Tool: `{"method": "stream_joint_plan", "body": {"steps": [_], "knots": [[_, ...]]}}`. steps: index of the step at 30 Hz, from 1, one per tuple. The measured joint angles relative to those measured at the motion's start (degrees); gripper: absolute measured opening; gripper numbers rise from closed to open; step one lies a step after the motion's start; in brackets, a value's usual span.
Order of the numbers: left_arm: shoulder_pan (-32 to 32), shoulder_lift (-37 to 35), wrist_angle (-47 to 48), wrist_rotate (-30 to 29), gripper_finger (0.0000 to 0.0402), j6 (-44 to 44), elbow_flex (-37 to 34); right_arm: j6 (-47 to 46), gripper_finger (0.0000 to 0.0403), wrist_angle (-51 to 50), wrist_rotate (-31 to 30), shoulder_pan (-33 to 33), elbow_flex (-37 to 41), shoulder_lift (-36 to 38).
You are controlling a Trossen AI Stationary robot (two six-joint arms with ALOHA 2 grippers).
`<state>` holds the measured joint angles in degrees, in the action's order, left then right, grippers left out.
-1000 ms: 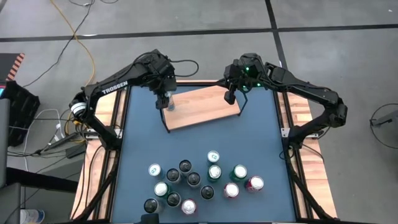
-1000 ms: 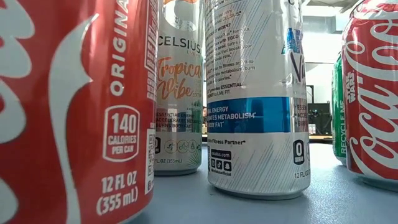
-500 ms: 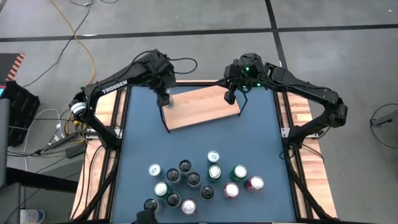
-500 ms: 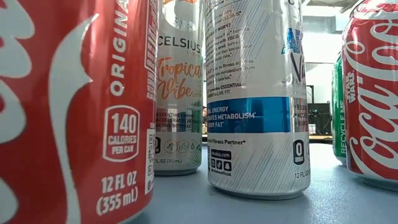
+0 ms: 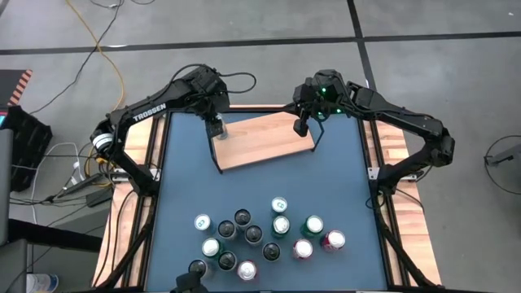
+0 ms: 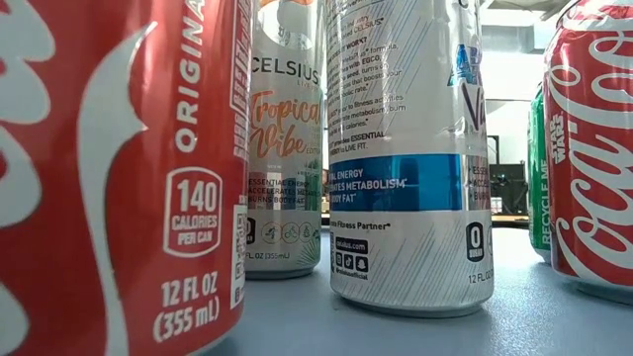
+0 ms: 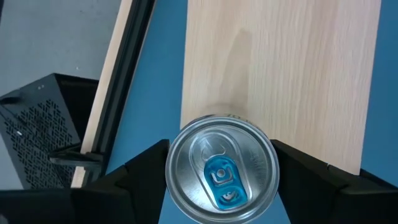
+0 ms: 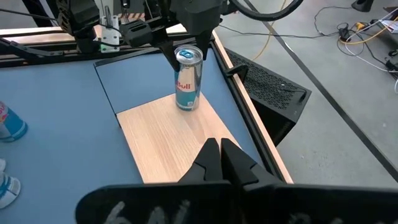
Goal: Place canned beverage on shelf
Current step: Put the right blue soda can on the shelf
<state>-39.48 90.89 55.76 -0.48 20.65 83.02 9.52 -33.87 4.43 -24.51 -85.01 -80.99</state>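
Observation:
A slim blue-and-silver can (image 8: 188,78) stands on the far-left corner of the light-wood shelf (image 5: 269,140). From above, the can top (image 7: 222,171) shows between my left gripper's fingers. My left gripper (image 5: 217,126) is over it, part open around the can. My right gripper (image 5: 301,128) hovers above the shelf's far-right part, shut and empty; its fingers (image 8: 221,155) meet in the right wrist view. My left gripper has the can between its two fingers (image 7: 146,167), one on each side of the can's upper wall just below the rim (image 7: 174,174). The fingers come from above, pointing down. The can is upright, with its base (image 8: 186,106) on the shelf board.
Several cans (image 5: 260,240) stand grouped near the table's near edge; the low view shows them close up, a red cola can (image 6: 109,178) and a white-and-blue one (image 6: 406,148) among them. Bare blue tabletop (image 5: 187,187) lies between the group and the shelf.
My left gripper has shifted a little toward the table's far edge over the shelf's far-left corner, still around the can.

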Motion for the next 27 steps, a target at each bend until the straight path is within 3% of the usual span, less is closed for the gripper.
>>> {"method": "stream_joint_plan", "body": {"steps": [23,27], "knots": [[0.0,0.0,-0.2,-0.3,0.0249,-1.8,0.0,-0.1,0.0000,-0.1,0.2,0.0,0.0,0.0],[0.0,0.0,-0.3,0.3,0.0270,-1.8,0.0,-0.1,0.0000,-0.3,0.2,0.1,0.0,0.0]]}}
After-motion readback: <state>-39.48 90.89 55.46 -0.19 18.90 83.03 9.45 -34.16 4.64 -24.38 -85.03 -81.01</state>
